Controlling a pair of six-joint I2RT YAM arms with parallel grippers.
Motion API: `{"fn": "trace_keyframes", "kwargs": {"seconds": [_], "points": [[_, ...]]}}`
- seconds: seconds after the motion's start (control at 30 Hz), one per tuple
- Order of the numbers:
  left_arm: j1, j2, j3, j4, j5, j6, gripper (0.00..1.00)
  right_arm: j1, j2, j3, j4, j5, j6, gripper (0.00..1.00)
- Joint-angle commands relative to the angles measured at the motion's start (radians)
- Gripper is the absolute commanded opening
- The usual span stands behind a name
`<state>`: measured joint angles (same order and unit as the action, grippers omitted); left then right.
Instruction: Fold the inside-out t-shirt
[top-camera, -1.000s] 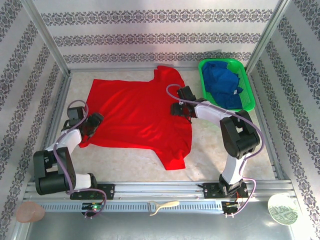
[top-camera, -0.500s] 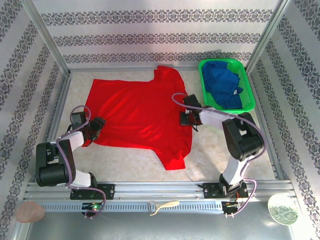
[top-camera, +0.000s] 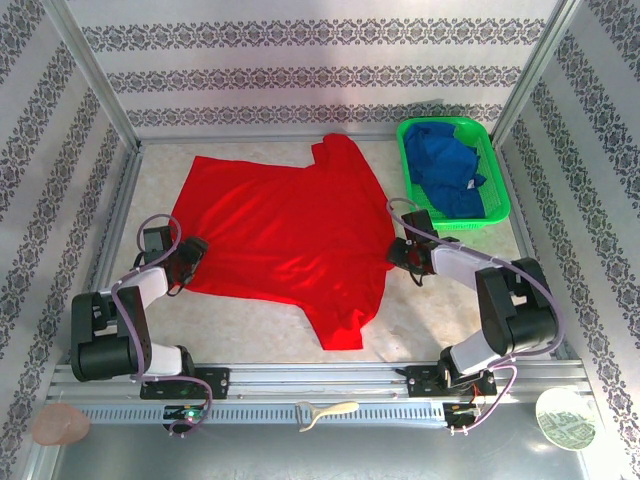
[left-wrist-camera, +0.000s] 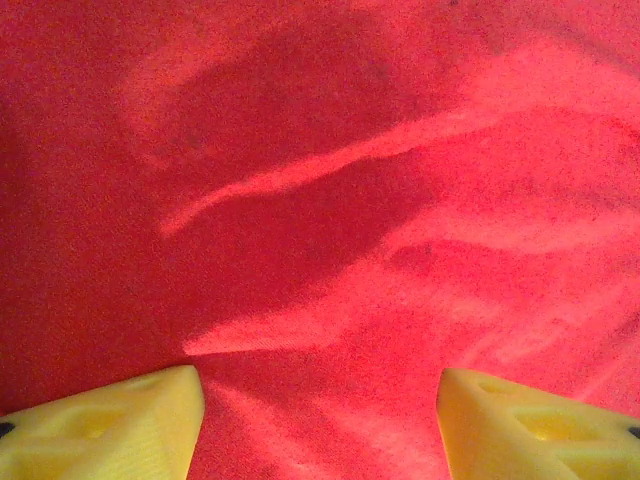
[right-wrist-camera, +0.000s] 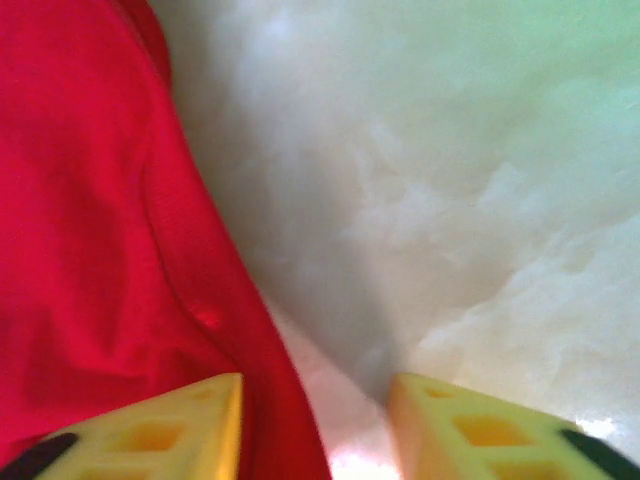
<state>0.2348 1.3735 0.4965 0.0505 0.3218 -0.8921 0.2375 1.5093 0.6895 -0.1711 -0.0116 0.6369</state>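
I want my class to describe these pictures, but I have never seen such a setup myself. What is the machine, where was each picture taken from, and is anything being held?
These are two robot arms bolted to the near edge of a table, each ending in a two-finger gripper. The wide picture comes from a fixed camera above and behind them. The two close-ups come from cameras on the wrists, so the yellow wedges are the fingers. A red t-shirt lies spread out on the table. Beside it a green basket holds a blue garment. The left gripper is at the shirt's left edge, the right gripper at its right edge. Both have their fingers apart, and neither holds anything.
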Motion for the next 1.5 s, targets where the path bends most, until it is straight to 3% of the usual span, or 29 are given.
{"fn": "trace_keyframes", "kwargs": {"seconds": [0.0,0.17,0.33,0.47,0.73,0.77,0.9,0.93,1.23,1.3,1.33,1.47], "points": [[-0.005,-0.032,-0.037,-0.178,-0.077,0.004,0.65,-0.008,-0.101,0.004,-0.028,0.044,0.025,0.50],[-0.009,-0.176,-0.009,-0.237,-0.072,0.008,0.65,0.001,-0.149,0.096,-0.076,0.002,-0.035,0.49],[-0.022,-0.226,0.034,-0.262,-0.048,0.021,0.65,0.126,-0.115,0.163,-0.150,0.010,-0.054,0.52],[-0.028,-0.220,0.037,-0.260,-0.035,0.024,0.65,0.221,-0.162,0.064,-0.166,0.087,0.005,0.59],[-0.028,-0.158,-0.022,-0.196,-0.027,0.014,0.66,0.322,-0.292,-0.186,-0.097,0.087,0.165,0.56],[-0.028,-0.142,-0.028,-0.183,-0.025,0.010,0.66,0.327,-0.286,-0.195,-0.090,0.080,0.173,0.53],[-0.028,-0.091,-0.047,-0.155,-0.030,0.004,0.67,0.335,-0.314,-0.239,-0.092,0.068,0.198,0.02],[-0.028,-0.085,-0.053,-0.147,-0.031,0.000,0.67,0.334,-0.346,-0.257,-0.101,0.072,0.207,0.00],[-0.027,-0.106,-0.063,-0.160,-0.048,-0.008,0.67,0.325,-0.773,-0.484,-0.250,0.044,0.423,0.00],[-0.027,-0.121,-0.053,-0.183,-0.049,-0.004,0.67,0.324,-0.854,-0.490,-0.308,0.029,0.444,0.35],[-0.028,-0.134,-0.045,-0.195,-0.052,-0.001,0.67,0.324,-0.890,-0.485,-0.343,0.033,0.447,0.41],[-0.028,-0.205,-0.020,-0.245,-0.044,0.011,0.67,0.294,-0.989,-0.387,-0.433,0.089,0.394,0.48]]}}
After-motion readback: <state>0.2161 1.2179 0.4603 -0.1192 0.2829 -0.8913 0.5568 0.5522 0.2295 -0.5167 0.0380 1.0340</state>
